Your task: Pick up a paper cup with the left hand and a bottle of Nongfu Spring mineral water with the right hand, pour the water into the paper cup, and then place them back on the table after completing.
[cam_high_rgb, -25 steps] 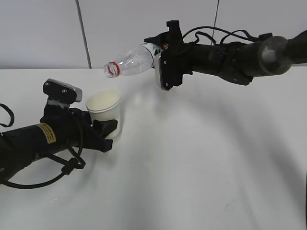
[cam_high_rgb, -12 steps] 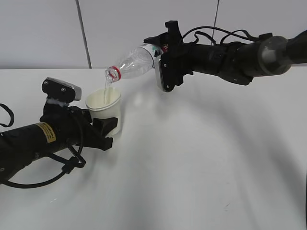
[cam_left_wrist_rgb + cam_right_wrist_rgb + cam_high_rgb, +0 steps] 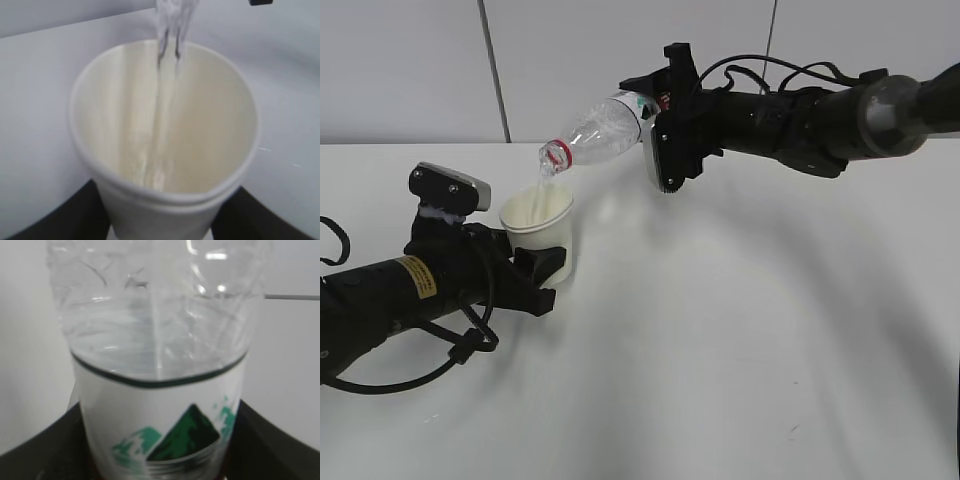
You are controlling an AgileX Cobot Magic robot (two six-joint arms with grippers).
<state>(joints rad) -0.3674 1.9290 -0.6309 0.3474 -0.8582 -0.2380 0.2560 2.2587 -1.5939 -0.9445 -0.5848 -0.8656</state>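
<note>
My left gripper [image 3: 542,268], on the arm with the yellow sticker, is shut on a white paper cup [image 3: 539,229] and holds it upright at the left of the white table [image 3: 740,330]. In the left wrist view the cup [image 3: 165,150] fills the frame between the black fingers [image 3: 65,220]. My right gripper [image 3: 655,125] is shut on a clear water bottle [image 3: 598,126] with a red neck ring, tilted mouth-down to the left above the cup. A thin stream of water [image 3: 538,183] runs into the cup [image 3: 167,30]. The right wrist view shows the bottle's green mountain label [image 3: 170,440].
A pale wall with a dark vertical seam [image 3: 495,70] stands behind the table. Black cables [image 3: 450,355] loop under the left arm near the front left.
The bottle tipped further; water began to pour and now streams into the cup. The left gripper and cup have barely moved.
</note>
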